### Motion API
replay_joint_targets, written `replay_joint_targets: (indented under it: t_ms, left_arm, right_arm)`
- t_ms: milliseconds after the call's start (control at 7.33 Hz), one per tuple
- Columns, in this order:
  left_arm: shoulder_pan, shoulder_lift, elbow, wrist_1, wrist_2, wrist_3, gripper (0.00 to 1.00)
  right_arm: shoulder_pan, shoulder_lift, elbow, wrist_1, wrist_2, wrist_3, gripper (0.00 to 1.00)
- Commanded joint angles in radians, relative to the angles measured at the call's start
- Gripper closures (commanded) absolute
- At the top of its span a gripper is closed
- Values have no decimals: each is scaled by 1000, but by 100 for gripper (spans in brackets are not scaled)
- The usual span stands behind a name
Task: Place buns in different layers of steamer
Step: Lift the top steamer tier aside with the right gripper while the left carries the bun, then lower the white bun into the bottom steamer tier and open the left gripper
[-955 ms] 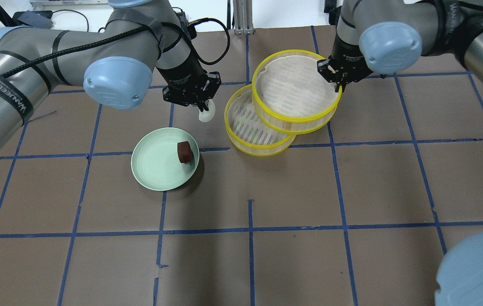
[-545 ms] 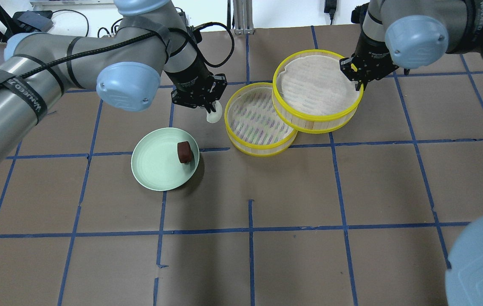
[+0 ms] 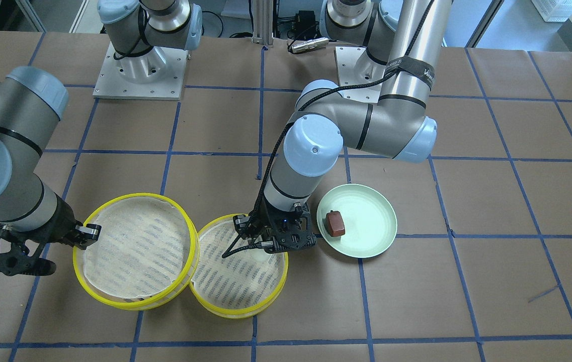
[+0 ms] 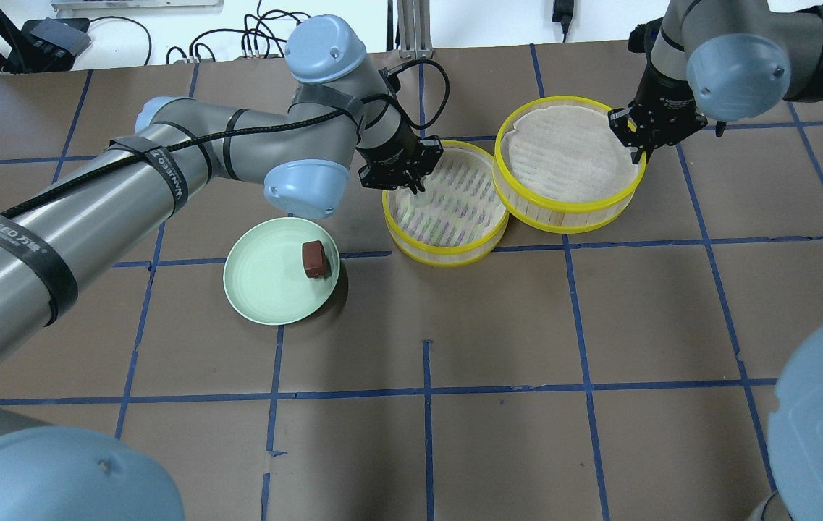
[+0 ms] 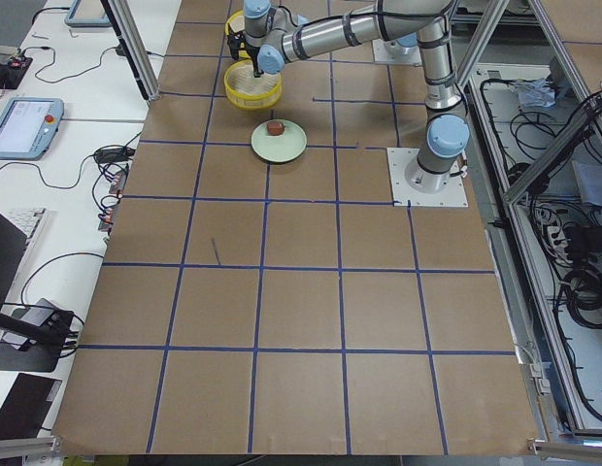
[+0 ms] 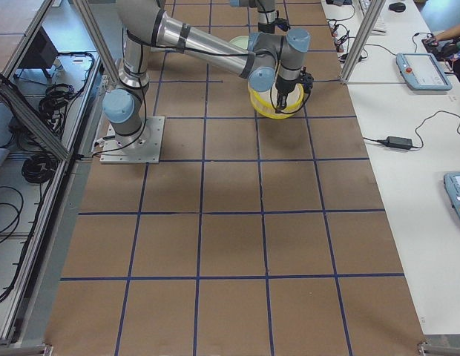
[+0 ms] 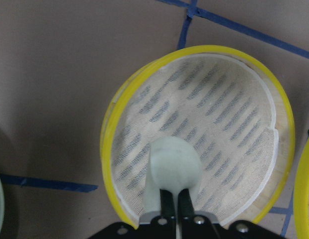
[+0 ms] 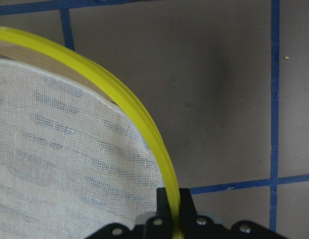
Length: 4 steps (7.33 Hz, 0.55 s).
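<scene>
My left gripper (image 4: 411, 189) is opening to let go of the white bun (image 7: 173, 164) over the striped liner of one steamer layer (image 4: 446, 262), near its left rim. My right gripper (image 4: 640, 148) is shut on the yellow rim of the other steamer layer (image 4: 563, 226). That layer sits just right of the first, and their rims almost touch. In the right wrist view the rim (image 8: 139, 119) runs into the shut fingers. The reddish-brown bun (image 4: 315, 259) lies on the pale green plate (image 4: 259, 282), left of the steamer layers.
The brown paper table is marked with a blue tape grid (image 4: 425, 391). Cables and an aluminium post (image 4: 411, 29) stand at the far edge. My left arm's elbow (image 4: 306, 188) hangs above the plate's far side.
My left gripper has carried the white bun right, from beside the steamer to over the lower layer. My right gripper has moved the upper layer right, off the lower one.
</scene>
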Motion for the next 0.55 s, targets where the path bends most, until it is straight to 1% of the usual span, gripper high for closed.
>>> replay_joint_targets:
  t_ms: [0, 409]
  left_arm:
    - [-2, 13, -4, 2, 15, 7, 0]
    - [-2, 16, -4, 0, 13, 4, 0]
  right_arm:
    - [-1, -2, 2, 0, -3, 2, 92]
    - [-1, -3, 1, 7, 0, 3, 92]
